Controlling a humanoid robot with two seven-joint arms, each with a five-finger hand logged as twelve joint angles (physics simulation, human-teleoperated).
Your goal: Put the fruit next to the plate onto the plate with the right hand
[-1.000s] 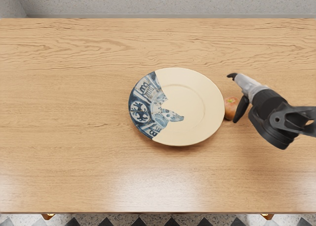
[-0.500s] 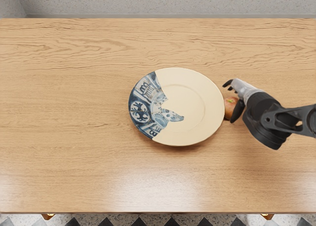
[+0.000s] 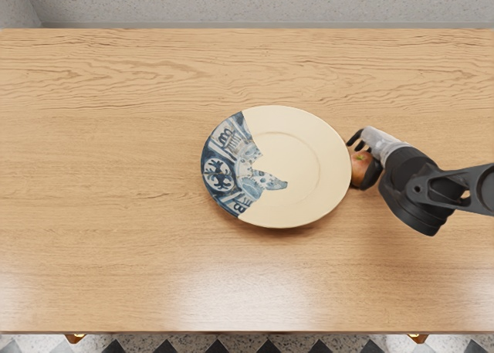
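Wood-grain table (image 3: 116,214) fills the head view, with 1 round plate (image 3: 302,158) lying flat near its middle; most of the plate is plain cream, while its left part carries a blue-and-white pattern with a jagged border. The fruit (image 3: 359,168), small, round and reddish-orange, sits on the table just beside the plate's right rim, touching it or nearly so, and not on the plate. The right hand (image 3: 370,155) reaches in from the picture's right edge on a bulky dark forearm (image 3: 417,189) and is closed around the fruit from the right. Its dark fingers (image 3: 355,137) curl in, 1 hooking over the fruit's far side and another wrapping its near side, so that only the left face of the fruit shows between them. The fruit looks to rest on the wood within that grasp, level with the plate's middle. No other arm shows anywhere in this view.
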